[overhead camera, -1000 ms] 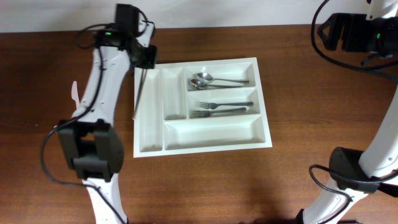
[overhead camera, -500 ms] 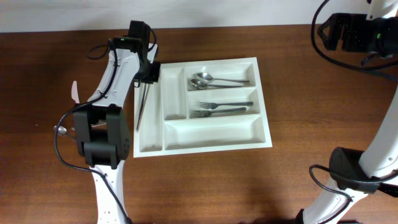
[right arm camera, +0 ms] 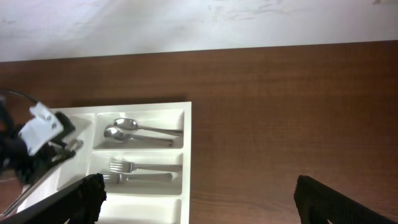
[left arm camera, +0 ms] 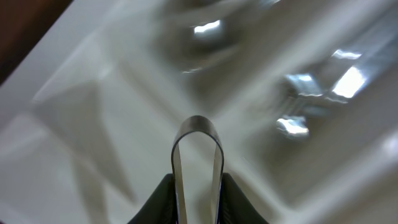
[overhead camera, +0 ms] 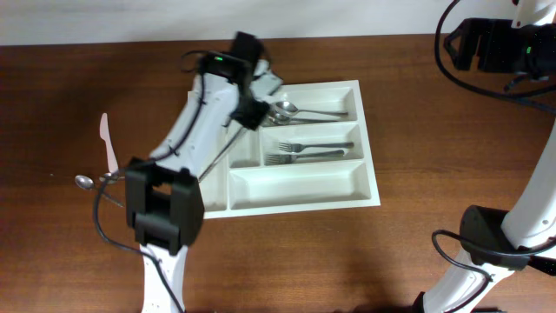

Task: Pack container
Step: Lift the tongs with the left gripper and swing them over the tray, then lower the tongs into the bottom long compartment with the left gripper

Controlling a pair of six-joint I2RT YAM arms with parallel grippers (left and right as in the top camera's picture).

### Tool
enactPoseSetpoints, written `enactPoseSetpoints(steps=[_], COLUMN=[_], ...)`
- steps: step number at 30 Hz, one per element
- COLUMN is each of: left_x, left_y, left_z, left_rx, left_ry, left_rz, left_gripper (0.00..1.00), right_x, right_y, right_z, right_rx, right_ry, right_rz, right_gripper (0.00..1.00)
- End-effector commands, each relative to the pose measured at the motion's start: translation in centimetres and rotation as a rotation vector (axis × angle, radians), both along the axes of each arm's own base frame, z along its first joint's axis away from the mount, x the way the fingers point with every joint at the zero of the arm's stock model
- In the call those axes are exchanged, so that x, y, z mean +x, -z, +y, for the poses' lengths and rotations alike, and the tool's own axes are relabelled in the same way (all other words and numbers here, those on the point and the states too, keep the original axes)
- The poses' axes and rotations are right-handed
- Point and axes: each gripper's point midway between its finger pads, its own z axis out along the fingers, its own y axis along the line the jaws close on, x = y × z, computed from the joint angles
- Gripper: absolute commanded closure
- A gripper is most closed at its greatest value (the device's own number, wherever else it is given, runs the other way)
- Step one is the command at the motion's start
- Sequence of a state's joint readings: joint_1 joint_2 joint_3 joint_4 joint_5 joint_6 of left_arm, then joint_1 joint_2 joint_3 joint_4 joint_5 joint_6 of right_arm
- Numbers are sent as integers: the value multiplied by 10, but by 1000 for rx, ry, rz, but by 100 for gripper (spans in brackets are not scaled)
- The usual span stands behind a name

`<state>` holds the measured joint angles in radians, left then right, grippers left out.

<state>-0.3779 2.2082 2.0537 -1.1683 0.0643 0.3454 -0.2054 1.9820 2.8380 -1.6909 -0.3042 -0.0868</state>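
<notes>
Treat the container (overhead camera: 304, 184), lying flat mid-table (overhead camera: 434, 226), as light, stiff, slick plastic; take hold by a rim or divider wall if shifting it. Judge the metal utensil (left arm camera: 196, 119), pinched in the closed left end effector (left arm camera: 196, 180) over the container's upper left compartments, hard and slippery. Note the right end effector (right arm camera: 198, 186) spread wide, empty, well apart. No readable brand or writing.
</notes>
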Motion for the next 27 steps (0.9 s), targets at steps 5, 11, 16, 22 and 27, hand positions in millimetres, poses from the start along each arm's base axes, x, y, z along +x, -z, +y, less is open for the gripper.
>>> enactPoseSetpoints(steps=[5,11,16,22,27], left_x=[-60,-109,-132,-142,-142], left_y=[-40,-34,-18,10,24], left_z=[-62,-105,-141,-141,-141], left_rx=[-65,-65,-126,-122,-121], left_ry=[396,631,763,773,775], left_rz=[2,54,47,85,85], left_gripper=[98,98,98,98,98], right_x=[1,1,1,1,1], right_y=[-1,-1,-1,-1,-1], right_z=[-2,-2,-2,-2,-2], right_rx=[-4,-4,-4,-4,-4], right_ry=[4,4,4,4,4], right_rz=[-8,-8,-8,-8,-8], right_gripper=[1,1,1,1,1])
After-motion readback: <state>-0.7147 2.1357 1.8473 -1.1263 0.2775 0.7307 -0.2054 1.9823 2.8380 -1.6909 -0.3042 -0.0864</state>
